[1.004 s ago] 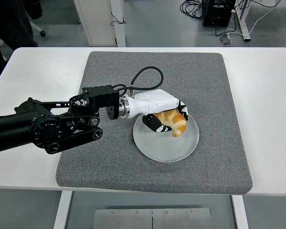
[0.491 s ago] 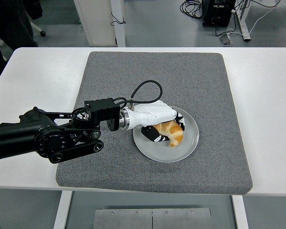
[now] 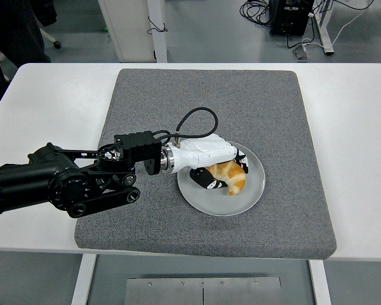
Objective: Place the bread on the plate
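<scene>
A white table [image 3: 355, 159] fills most of the view, its near edge running along the bottom. A large grey square mat [image 3: 241, 101] with a coarse, felt-like surface lies on it, centred, leaving bare white tabletop on the left and right. Beyond the table's far edge is a grey floor. A white table leg or post [image 3: 157, 28] stands there near the top centre, beside a white panel [image 3: 124, 28]. At the top right, a black box [image 3: 291, 16] sits on the floor with black cables [image 3: 254, 9] trailing around it. A dark shape [image 3: 9, 32] fills the top left corner. Below the table's near edge, a grey metal plate [image 3: 203, 290] shows.
</scene>
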`<state>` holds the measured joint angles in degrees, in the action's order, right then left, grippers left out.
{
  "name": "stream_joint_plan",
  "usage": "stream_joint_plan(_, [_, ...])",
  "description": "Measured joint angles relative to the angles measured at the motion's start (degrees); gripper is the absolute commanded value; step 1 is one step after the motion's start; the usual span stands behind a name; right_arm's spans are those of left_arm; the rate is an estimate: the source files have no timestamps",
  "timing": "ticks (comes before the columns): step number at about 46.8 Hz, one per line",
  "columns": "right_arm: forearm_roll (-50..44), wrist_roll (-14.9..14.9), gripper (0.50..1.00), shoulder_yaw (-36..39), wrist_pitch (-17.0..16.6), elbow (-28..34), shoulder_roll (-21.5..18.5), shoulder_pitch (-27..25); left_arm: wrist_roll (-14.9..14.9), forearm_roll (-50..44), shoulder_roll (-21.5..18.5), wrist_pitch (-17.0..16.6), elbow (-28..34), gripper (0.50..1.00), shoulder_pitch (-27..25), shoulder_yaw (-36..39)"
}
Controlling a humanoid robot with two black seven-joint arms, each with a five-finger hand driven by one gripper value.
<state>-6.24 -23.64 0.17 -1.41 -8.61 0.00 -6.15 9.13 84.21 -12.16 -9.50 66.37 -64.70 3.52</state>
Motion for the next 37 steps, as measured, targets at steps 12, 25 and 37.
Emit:
stream_joint_plan(12, [0.0,0.0,1.0,0.0,0.0,0.0,0.0,0.0,0.2,0.1,-0.1,0.0,0.0,0.766,0.0,0.1])
stream_joint_plan(25, [0.0,0.0,1.0,0.0,0.0,0.0,0.0,0.0,1.6,-0.9,-0.1,0.0,0.1,0.861,0.1,-0.2])
stream_joint_plan(37, [0.0,0.0,1.0,0.0,0.0,0.0,0.0,0.0,4.7,-1.0,-0.7,0.6,0.2,0.895,-0.2,-0.5])
